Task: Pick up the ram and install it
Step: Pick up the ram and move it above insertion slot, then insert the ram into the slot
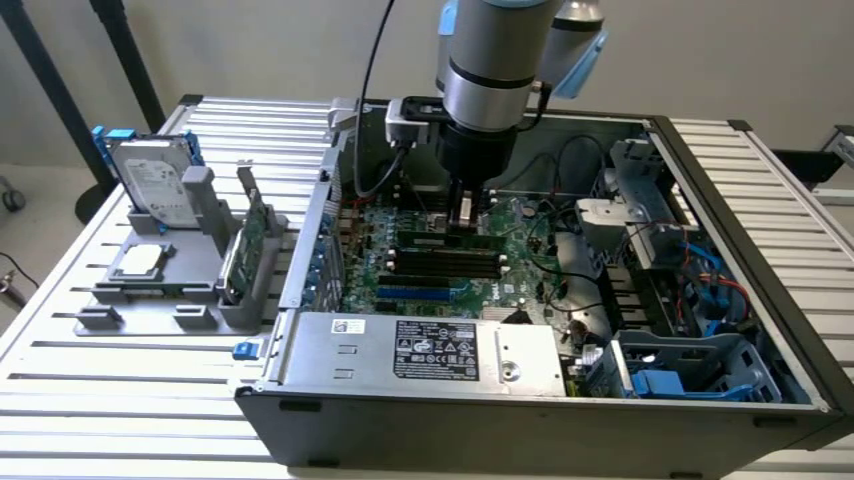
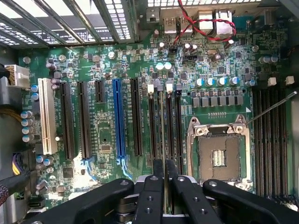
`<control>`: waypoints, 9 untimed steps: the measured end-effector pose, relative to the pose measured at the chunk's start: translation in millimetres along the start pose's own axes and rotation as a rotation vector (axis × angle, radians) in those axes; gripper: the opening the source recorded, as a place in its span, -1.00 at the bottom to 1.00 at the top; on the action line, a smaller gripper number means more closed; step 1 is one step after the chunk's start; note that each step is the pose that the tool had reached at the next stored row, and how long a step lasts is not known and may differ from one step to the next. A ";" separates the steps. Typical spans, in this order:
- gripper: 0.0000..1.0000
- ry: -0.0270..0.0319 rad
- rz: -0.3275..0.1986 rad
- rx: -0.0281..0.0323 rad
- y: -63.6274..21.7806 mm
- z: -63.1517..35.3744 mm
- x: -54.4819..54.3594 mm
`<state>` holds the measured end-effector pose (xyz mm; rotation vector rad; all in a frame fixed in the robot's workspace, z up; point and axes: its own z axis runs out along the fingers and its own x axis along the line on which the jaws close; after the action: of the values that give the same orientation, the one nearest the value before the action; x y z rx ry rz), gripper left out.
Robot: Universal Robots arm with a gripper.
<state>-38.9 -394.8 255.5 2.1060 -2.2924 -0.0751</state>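
Ram [image 2: 162, 126]: thin green stick, seen edge-on in wrist view, standing among black memory slots [image 2: 178, 126] of motherboard [image 2: 219, 60], beside empty CPU socket [image 2: 219, 156]. Gripper [image 2: 164, 170]: jaws nearly closed, pinching ram's upper edge between black fingers [image 2: 152, 191]. Exterior view: gripper [image 1: 465, 215] lowered inside open computer case [image 1: 534, 420]. Silver hard drive [image 1: 150, 185] upright in grey rack [image 1: 147, 300], exterior view's left.

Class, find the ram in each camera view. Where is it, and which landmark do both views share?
Exterior view: the ram, gripped upright in the tool, above the black slots.
Wrist view: the ram, edge-on, extending from between the tool's tips, alongside the black slots.
Shared landmark: the blue slot.
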 end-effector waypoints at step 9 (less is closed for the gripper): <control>-0.73 0.0003 0.000 0.0000 -0.1 1.4 0.0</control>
<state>-38.9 -394.8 254.1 2.1059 -2.2921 -0.0748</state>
